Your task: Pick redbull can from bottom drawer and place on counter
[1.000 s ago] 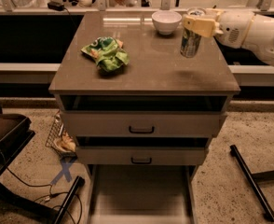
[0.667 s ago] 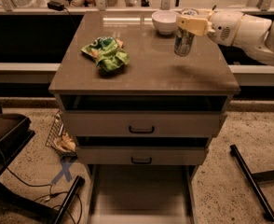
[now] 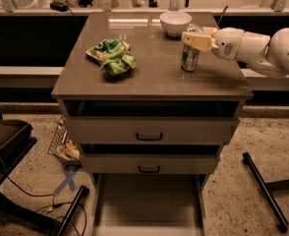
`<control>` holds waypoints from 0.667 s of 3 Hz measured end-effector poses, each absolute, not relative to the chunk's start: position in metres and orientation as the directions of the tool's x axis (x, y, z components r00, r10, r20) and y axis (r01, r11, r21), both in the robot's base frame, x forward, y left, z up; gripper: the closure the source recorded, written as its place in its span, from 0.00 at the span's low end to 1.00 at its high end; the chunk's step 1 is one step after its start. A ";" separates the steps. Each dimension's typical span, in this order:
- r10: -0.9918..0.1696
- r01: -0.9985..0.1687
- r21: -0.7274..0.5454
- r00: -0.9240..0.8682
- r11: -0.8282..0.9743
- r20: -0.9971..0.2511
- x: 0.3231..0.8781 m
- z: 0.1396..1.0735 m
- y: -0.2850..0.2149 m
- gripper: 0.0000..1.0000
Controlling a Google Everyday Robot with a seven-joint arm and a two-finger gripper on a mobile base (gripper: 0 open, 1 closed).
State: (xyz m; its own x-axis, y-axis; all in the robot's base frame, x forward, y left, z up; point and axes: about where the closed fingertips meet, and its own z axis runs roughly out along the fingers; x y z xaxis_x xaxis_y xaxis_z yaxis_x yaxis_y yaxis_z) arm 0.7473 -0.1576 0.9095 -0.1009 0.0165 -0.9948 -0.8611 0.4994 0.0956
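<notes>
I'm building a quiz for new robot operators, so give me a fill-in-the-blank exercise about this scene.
1. Over the counter, the pincer grips the redbull can by its ____ end.
2. The bowl just behind the can is ____.
3. The bottom drawer is ____, not shut.
4. The crumpled bag on the counter is mostly ____.

Missing words: top; white; open; green.

Dim, warm overhead light; glare streaks the counter (image 3: 154,80) at 12 o'clock; the gripper (image 3: 192,39), clasping the redbull can (image 3: 188,62) at 1 o'clock, gleams pale.
</notes>
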 end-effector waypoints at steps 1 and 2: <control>0.017 -0.861 0.098 -0.104 0.499 -0.994 0.748 0.912 -0.157 0.83; 0.017 -0.861 0.099 -0.104 0.499 -0.994 0.748 0.914 -0.157 0.59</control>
